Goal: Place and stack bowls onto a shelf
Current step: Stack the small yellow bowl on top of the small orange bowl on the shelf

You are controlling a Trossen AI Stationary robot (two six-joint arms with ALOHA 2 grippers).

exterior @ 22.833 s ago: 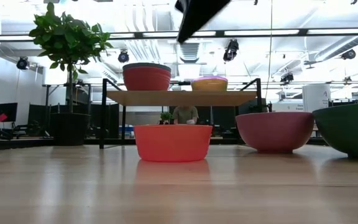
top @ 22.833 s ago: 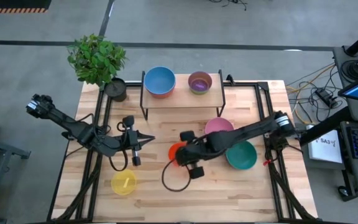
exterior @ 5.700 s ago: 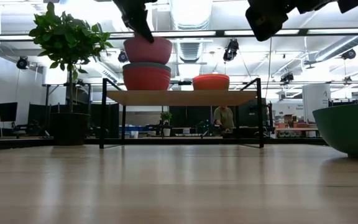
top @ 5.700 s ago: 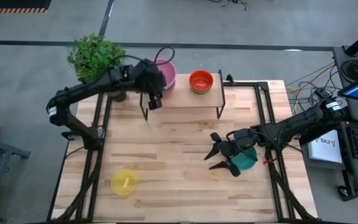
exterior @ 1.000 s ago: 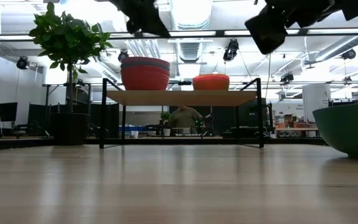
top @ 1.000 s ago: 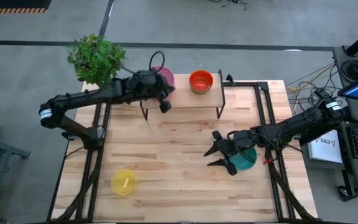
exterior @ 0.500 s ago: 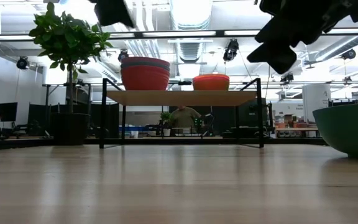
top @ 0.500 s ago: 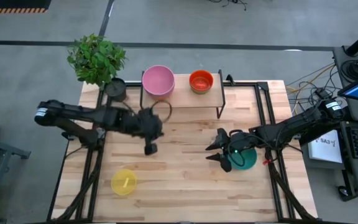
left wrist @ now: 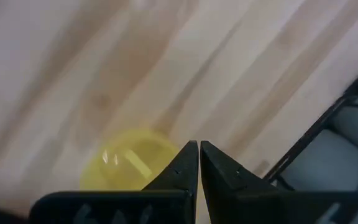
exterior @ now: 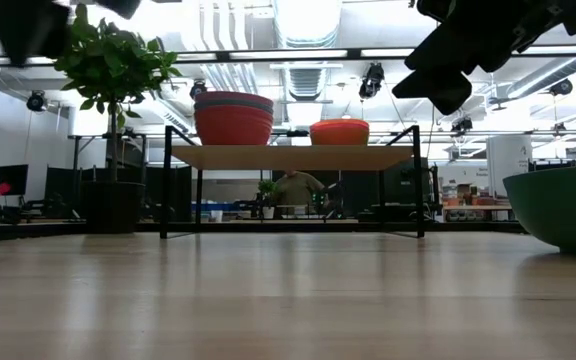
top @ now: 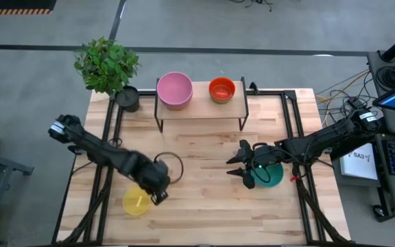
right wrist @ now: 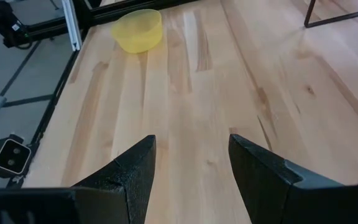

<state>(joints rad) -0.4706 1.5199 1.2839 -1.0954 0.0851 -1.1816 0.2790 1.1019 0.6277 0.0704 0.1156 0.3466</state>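
Left hand (top: pixel 160 197) is shut tight on nothing, poised just beside the small yellow round plastic bowl (top: pixel 136 202) near the table's (top: pixel 204 206) front edge. Unless those fingers part first, I judge they could knock the light bowl toward the edge. Right hand (top: pixel 242 168) hangs partly open and empty beside the larger teal round plastic bowl (top: pixel 271 174); a shallow bite on its rim could let it slip. Farther back, the low light-wood shelf on black legs (top: pixel 201 106) carries a stack topped by a pink round plastic bowl (top: pixel 175 89) and 1 topped by an orange round plastic bowl (top: pixel 221 89); an off-centre drop could topple either.
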